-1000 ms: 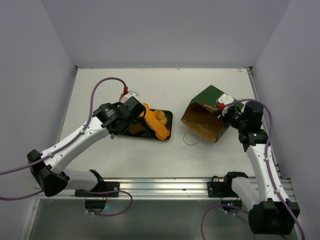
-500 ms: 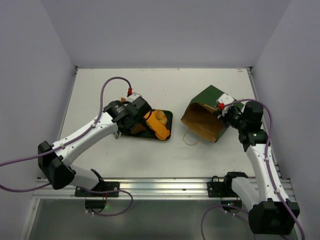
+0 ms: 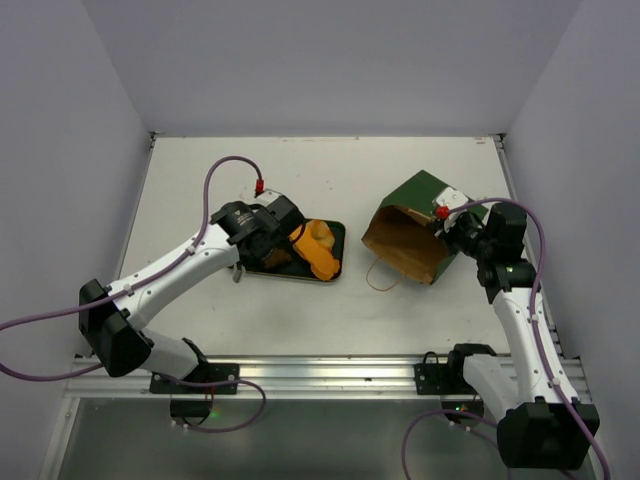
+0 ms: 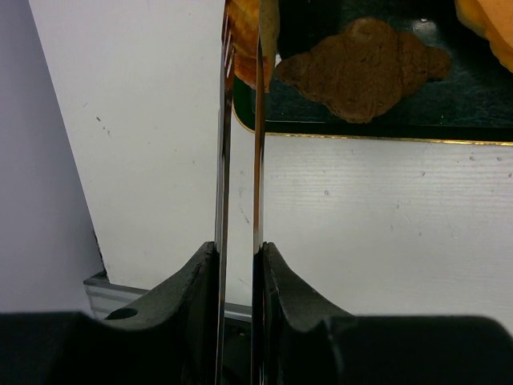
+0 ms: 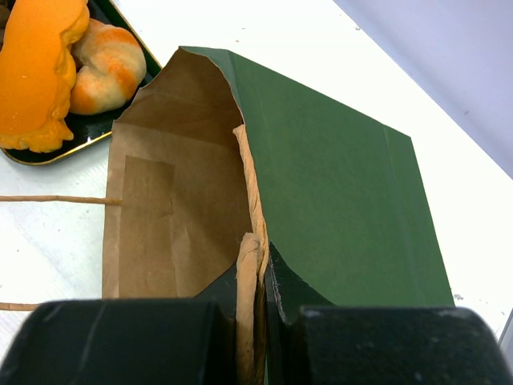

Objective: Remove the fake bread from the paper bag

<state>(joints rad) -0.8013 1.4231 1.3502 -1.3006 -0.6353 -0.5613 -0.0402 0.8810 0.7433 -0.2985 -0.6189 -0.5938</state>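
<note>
- On the table's left side, the left claw (image 4: 239, 258) is squeezing metal tongs (image 4: 240, 144), whose tips are reaching the tray (image 4: 481, 104) corner, where the bread (image 3: 318, 252) is lying.
- Opposite, the right claw (image 5: 258, 317) is pinching the paper bag (image 5: 337, 184) rim, its mouth facing the tray.
- Loosening the tongs only over the tray is looking wisest.
- Tong tips are running off frame, so any grip is unclear; the bag's depths are hiding too.

The right gripper (image 5: 260, 314) pinches the paper bag (image 5: 337, 184) at its rim
Its brown mouth opens left toward fake bread (image 5: 36, 72) on a dark tray (image 5: 90, 130); a string handle (image 5: 56, 199) trails left
</note>
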